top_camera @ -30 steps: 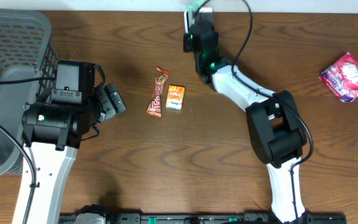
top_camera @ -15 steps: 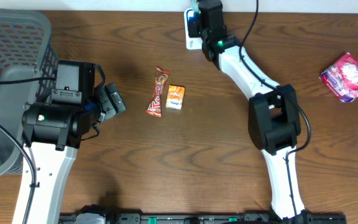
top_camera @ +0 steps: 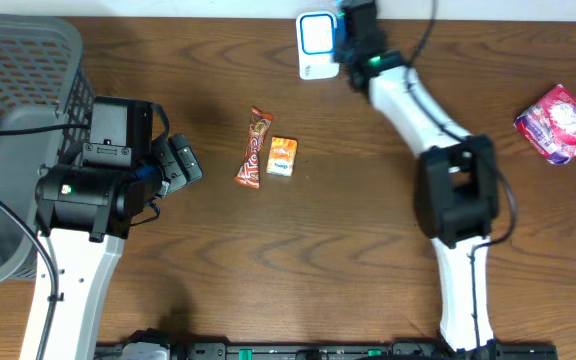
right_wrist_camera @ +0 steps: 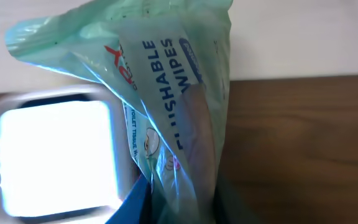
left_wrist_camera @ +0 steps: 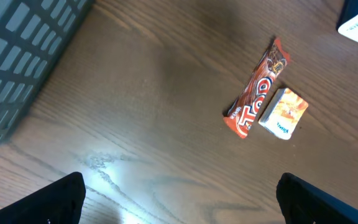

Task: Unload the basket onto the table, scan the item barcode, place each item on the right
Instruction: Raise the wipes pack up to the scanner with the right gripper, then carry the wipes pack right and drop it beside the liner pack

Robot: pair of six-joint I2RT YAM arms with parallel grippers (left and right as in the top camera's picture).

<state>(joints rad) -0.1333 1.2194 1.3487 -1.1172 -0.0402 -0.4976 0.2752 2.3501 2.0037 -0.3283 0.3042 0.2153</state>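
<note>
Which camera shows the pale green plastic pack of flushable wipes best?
The right wrist view: the pale green plastic wipes pack fills it, print readable, beside the glowing white scanner. Overhead, the right pincer hides nearly all of it. The left wrist view misses it.

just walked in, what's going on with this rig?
The right end effector is shut on a green flushable wipes pack, holding it right beside the lit white scanner. The left end effector is open and empty near the grey basket. A chocolate bar, an orange box and a pink packet lie on the table.
</note>
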